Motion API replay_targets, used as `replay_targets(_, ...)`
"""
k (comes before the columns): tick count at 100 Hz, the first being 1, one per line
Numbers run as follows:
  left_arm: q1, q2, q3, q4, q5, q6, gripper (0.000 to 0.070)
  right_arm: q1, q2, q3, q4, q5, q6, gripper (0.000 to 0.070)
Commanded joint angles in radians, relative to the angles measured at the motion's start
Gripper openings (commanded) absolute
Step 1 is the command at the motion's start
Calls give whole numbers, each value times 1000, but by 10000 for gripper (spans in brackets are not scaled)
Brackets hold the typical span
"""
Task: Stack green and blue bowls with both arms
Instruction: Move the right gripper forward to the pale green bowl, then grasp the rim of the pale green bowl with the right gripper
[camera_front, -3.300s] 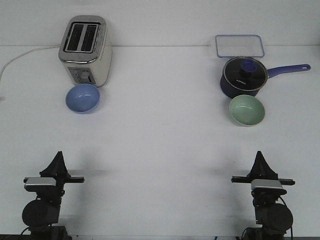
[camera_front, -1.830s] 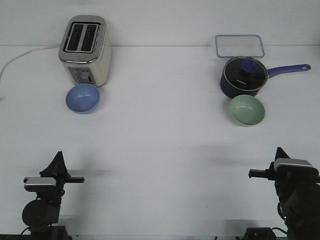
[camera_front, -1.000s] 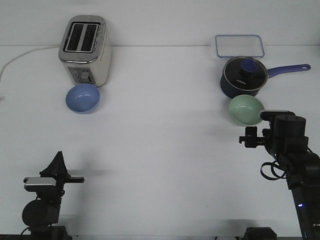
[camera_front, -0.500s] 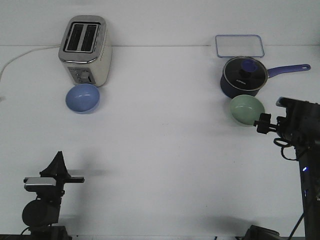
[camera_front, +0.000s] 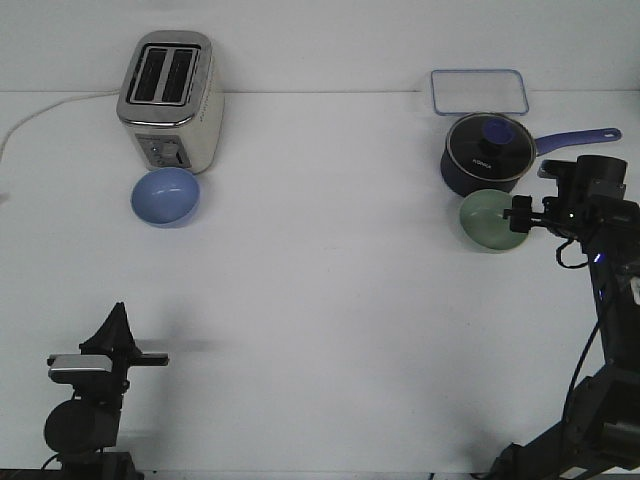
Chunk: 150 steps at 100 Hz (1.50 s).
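Black right arm rises from the near right corner, bent fwd at the wrist, so the right gripper (camera_front: 522, 215) sits over the right-hand edge of the green bowl (camera_front: 488, 220). Can't tell from the front view whether its claw is wide, narrow or touching the rim; the head hides the fingertips. Thin cables loop beside the forearm, and a small blue light shows on the link below the wrist.

Green bowl stands upright on the white table (camera_front: 330, 300), just in front of the dark blue pot (camera_front: 483, 153) w/ glass lid, handle pointing right. A clear lidded container (camera_front: 479, 92) lies behind the pot, at the table's far edge.

Blue bowl (camera_front: 165, 196) is on the far left side, upright, just in front of the toaster (camera_front: 170, 100), well apart from the green one. Toaster cord trails off to the left.

Left gripper (camera_front: 115, 328) is folded low at the near left corner, fingers together in a point aimed up/fwd, nothing in it; arm base tucked beneath, well apart from the blue bowl.
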Motion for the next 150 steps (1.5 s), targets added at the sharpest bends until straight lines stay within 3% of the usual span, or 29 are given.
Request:
replay_targets(1, 1, -2, -18, 10, -3, -4, 13, -5, 44, 22, 18, 0, -26, 490)
replay_targets(60, 1, -2, -18, 10, -3, -4, 13, -4, 195, 22, 67, -4, -24, 460)
replay_targets(68, 1, -2, -18, 10, -3, -4, 13, -4, 201, 22, 60, -16, -24, 347)
replay_targets(83, 1, -2, -18, 11, -3, -4, 13, -4, 204, 22, 31, -54, -24, 0)
replay_targets(123, 1, -2, -18, 10, -3, -4, 13, 17, 138, 23, -12, -49, 46, 0)
replay_targets(150, 1, -2, -18, 10, -3, -4, 13, 200, -6, 23, -114, 2, 135, 0)
